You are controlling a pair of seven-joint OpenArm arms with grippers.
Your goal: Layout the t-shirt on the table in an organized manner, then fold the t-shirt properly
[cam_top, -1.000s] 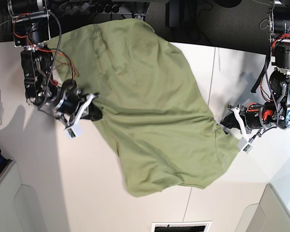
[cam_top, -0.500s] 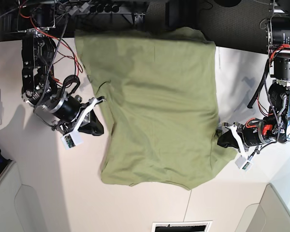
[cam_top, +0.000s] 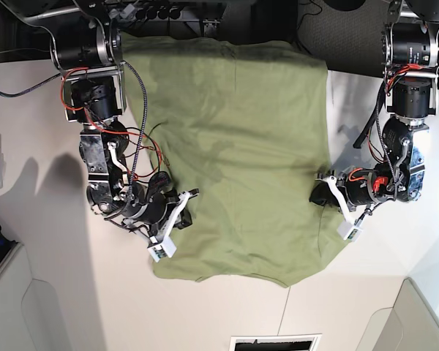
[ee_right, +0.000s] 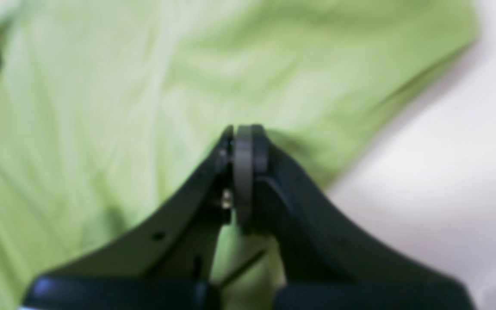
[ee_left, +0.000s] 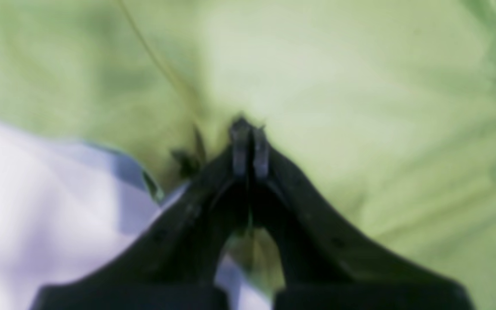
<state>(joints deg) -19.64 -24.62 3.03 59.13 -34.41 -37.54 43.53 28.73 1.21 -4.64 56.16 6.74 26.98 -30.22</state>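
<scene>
Left claw: the left gripper point(ee_left: 248, 148) is clenched on the t-shirt point(cam_top: 234, 153); in its wrist view the two black fingers point(ee_left: 239, 146) meet at the tips with green cloth bunched around them.
Left claw, seen from the base view: it point(cam_top: 323, 196) sits at the cloth's edge on that view's right side, low down, tips pointing into the fabric.
Right claw: the right gripper point(ee_right: 243, 150) is pinched tight too, fingers pressed together with nothing caught at the tips; cloth shows on both sides of the fingers and below them.
Right claw, seen from the base view: it point(cam_top: 184, 213) is over the cloth near the opposite edge, on that view's left side, also low on the cloth.
T-shirt: olive-green, spread wide between the two grippers, roughly a rectangle with soft wrinkles. Its top edge hangs over the far edge of the table point(cam_top: 44, 292) against the dark background; its bottom hem lies on the white top, slightly curved.
Table: white and matte, bare on both sides of the cloth, with a thin dark seam point(cam_top: 282, 314) visible below the hem.
Arms: both reach down from the top of the base view, red and black wires showing on each.
Sharpness: both wrist views are blurred, so fine detail of the weave is not readable.
</scene>
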